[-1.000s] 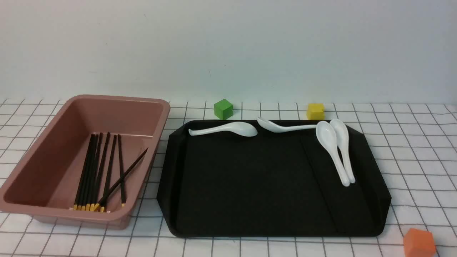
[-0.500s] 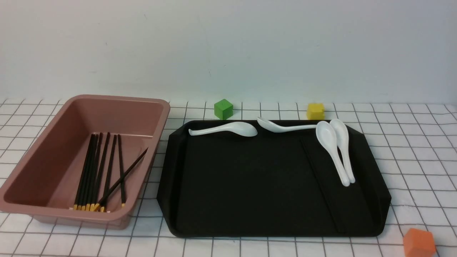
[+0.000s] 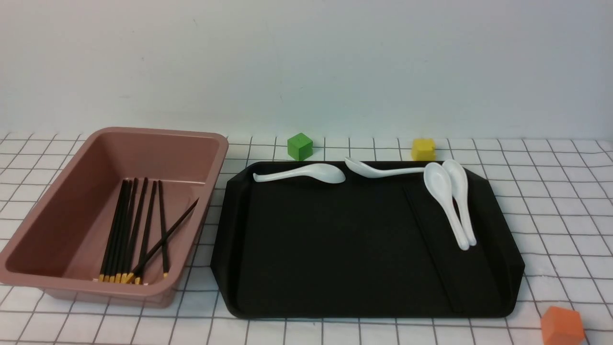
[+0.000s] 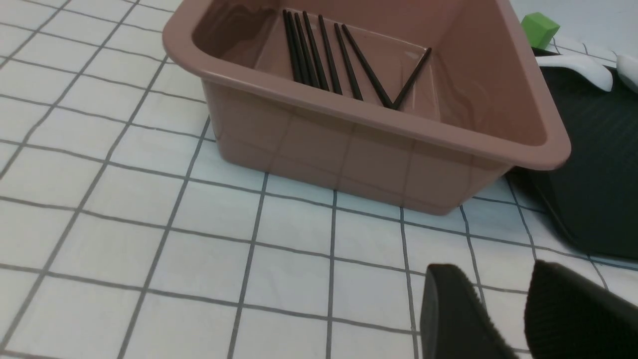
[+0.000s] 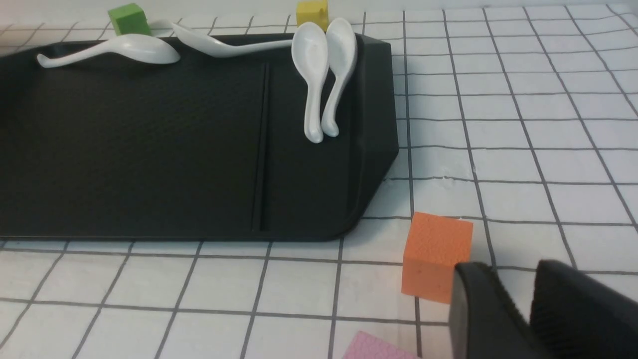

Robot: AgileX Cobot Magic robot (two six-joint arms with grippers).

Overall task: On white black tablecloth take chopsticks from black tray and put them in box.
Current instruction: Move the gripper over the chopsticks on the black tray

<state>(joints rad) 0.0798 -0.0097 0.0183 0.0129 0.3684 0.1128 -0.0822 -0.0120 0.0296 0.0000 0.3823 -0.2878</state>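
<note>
Several chopsticks [image 3: 117, 230] lie in the box [image 3: 153, 158] at the left of the front view, yellow tips near, one crossed over the rest. The tray [image 3: 325, 249] to its right holds four spoons [image 3: 437, 179] along its far edge and right side. It also shows a thin dark line [image 3: 431, 249] running near to far, which may be a last stick or a ridge; I cannot tell, since no yellow tip shows. No gripper appears here. A green cube [image 3: 300, 146] and a yellow cube [image 3: 423, 149] sit on the cloth [image 3: 550, 191] beyond the tray, and an orange cube [image 3: 562, 326] sits off its near right corner. In the left wrist view the left gripper [image 4: 496, 274] hangs over bare cloth near the box, fingers apart and empty. In the right wrist view the right gripper [image 5: 513, 271] hovers just beside the orange cube, fingers parted with nothing between them. Such a stick is probably light, stiff, smooth and apt to roll, and black on black it is hard to find. A pinch across its middle seems best. The two spoons just right of the line look like the nearest hindrance.
</note>
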